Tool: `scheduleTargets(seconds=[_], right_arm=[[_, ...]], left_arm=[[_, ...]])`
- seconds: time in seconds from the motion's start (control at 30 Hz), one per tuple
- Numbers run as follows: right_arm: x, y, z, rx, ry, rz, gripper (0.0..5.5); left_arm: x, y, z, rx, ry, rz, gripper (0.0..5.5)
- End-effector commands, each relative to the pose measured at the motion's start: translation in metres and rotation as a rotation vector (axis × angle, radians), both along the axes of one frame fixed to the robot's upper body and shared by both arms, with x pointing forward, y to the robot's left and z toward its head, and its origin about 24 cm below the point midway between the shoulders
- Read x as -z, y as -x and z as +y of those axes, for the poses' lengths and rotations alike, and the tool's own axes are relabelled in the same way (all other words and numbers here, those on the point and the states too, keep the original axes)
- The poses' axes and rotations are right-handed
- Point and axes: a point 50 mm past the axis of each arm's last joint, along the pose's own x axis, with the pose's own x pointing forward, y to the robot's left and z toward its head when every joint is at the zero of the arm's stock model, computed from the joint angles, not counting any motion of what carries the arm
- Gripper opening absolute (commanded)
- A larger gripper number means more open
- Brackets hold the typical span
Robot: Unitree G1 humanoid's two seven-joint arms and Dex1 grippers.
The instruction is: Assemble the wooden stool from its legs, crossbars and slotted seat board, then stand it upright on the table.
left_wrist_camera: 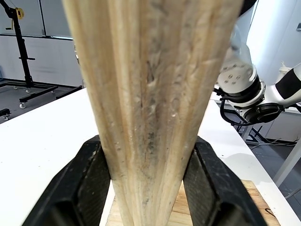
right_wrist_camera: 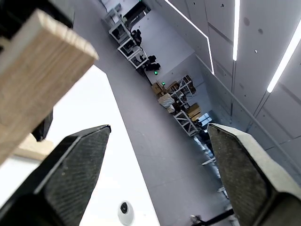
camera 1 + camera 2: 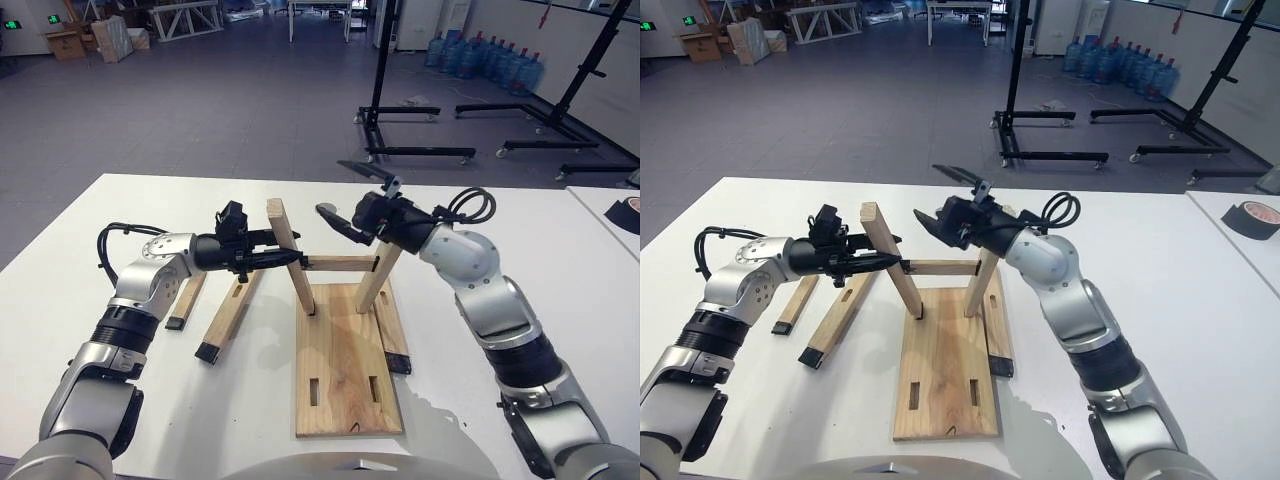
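Head camera. The seat board [image 3: 345, 370] lies flat on the table [image 3: 590, 300], midway along the front edge, slots up. Two legs stand in its far slots: the left leg [image 3: 283, 228] leaning away from the right leg [image 3: 376, 285], with a crossbar [image 3: 340, 264] running between them. The left gripper [image 3: 290, 260] is clamped on the left leg about level with the crossbar. The right gripper [image 3: 330, 186] hangs over the crossbar, just beside the right leg's top, jaws spread and holding nothing. A spare leg and a spare crossbar lie flat towards the table's left edge; a third piece [image 3: 393, 345] lies along the board's right edge.

Left wrist camera. Dark pads [image 1: 84, 183] press both sides of the leg. The board's far corner shows beyond it.

Right wrist camera. Fingers [image 2: 70, 174] are wide apart with only air between them. A sawn wooden end [image 2: 42, 70] sits off to one side, not between them; I cannot tell which leg it belongs to.

Reading: first leg pair is in hand, roughly a third done. Whether the crossbar and legs are fully seated, I cannot tell. Next, I judge, the right gripper should close on the right leg and press the pair together while the left one steadies its leg. Then the spare legs go into the near slots.
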Motion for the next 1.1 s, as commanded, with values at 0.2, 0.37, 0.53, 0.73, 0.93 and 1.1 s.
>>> scheduleTargets(seconds=[0.2, 0.37, 0.53, 0.73, 0.93, 1.1], right_arm=[[0.117, 0.026, -0.018, -0.057, 0.531, 0.350, 3.79], [0.086, 0.009, -0.012, -0.008, 0.366, 0.238, 3.79], [0.058, -0.002, -0.012, 0.016, 0.246, 0.155, 3.79], [0.012, -0.010, -0.010, 0.023, 0.060, 0.051, 3.79], [-0.019, -0.010, -0.008, 0.008, -0.018, -0.021, 3.79], [-0.025, -0.010, -0.008, 0.021, -0.043, -0.063, 3.79]], left_arm=[[0.123, 0.074, 0.013, 0.044, -0.448, 0.539, 2.02], [0.119, 0.067, 0.006, 0.001, -0.393, 0.521, 2.02], [0.094, 0.055, -0.004, -0.021, -0.312, 0.435, 2.02], [0.085, 0.053, -0.005, -0.037, -0.330, 0.397, 2.02], [0.053, 0.050, -0.005, -0.013, -0.280, 0.251, 2.02], [0.043, 0.042, -0.006, -0.064, -0.262, 0.226, 2.77]])
